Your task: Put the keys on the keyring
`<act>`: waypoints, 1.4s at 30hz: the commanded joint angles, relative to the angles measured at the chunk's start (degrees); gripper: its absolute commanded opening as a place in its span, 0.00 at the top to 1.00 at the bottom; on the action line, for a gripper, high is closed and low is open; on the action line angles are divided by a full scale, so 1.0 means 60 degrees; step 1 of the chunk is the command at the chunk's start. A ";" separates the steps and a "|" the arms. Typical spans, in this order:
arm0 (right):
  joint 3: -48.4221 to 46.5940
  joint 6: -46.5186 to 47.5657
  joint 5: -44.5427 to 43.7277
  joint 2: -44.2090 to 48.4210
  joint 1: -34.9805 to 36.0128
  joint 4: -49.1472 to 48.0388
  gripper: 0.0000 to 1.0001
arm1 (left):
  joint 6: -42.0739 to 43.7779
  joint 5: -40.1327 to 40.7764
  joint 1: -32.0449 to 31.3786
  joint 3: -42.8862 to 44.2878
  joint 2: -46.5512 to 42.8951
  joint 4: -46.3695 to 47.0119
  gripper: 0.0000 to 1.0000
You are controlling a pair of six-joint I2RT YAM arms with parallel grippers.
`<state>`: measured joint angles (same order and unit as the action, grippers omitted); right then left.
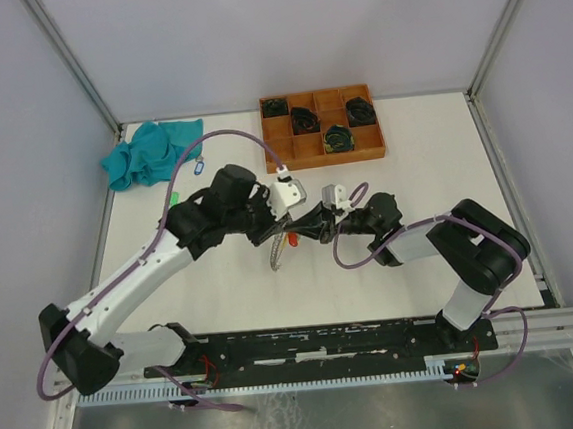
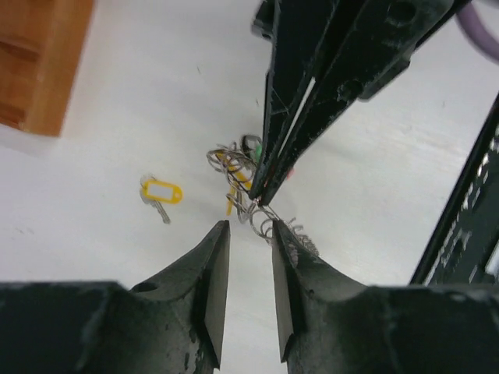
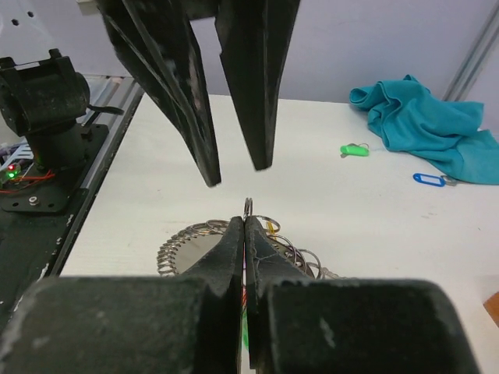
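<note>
1. The right hand (image 3: pixel 245 224) is pressing its fingers together on a thin loop of the keyring (image 3: pixel 248 206), which is poking up just above the tips. The hold is looking slim, so any tug or twist is risking the wire slipping out.
2. The left hand (image 2: pixel 249 230) is hovering at 12 o'clock of that pinch in the right wrist view, with its fingers spread and nothing between them. If it is closing in carelessly, the two sets of tips are likely knocking together and jarring the loop free.
3. The yellow-tagged key (image 2: pixel 161 191) is lying flat on the surface (image 2: pixel 374 156) at about 9 o'clock from the rings in the left wrist view. It is apart from them and in neither hand. Being small and flat, it is probably skidding away under a poor pinch.
4. A string of linked rings (image 3: pixel 195 245) is hanging from the pinched loop, so moving it is dragging the whole bundle along.
5. A green-tagged key (image 3: pixel 355 149) and a blue-tagged key (image 3: pixel 429 179) are lying near a teal cloth (image 3: pixel 421 117) toward 10 o'clock, and a wooden tray (image 1: pixel 283 155) is sitting at 12 o'clock in the top view. None of them is blocking the hands.
</note>
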<state>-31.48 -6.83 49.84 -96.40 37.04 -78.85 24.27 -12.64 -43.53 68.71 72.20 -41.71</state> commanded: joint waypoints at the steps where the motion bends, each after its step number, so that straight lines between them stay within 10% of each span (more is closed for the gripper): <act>1: 0.0136 0.0086 -0.0362 0.0575 -0.0098 -0.0629 0.99 | -0.1340 0.0009 0.0186 -0.1170 -0.1535 0.3064 0.63; 14: 0.0529 -0.0047 -0.0342 0.1367 -0.0497 -0.0579 0.99 | -0.4454 0.2530 0.0254 -0.6104 -0.3689 1.0035 0.55; 21: 0.0593 0.0177 -0.0083 0.2020 -0.0750 0.0381 0.99 | -0.3891 0.2279 0.0253 -0.9436 -0.3611 1.5950 0.51; 42: 0.0649 0.0863 0.0351 0.2968 -0.0739 0.1862 0.99 | -0.2621 0.0189 0.0259 -0.8869 -0.2262 1.6418 0.52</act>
<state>-27.49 -1.63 50.54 -80.82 32.62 -64.55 4.73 -9.54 -42.17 12.53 58.70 54.52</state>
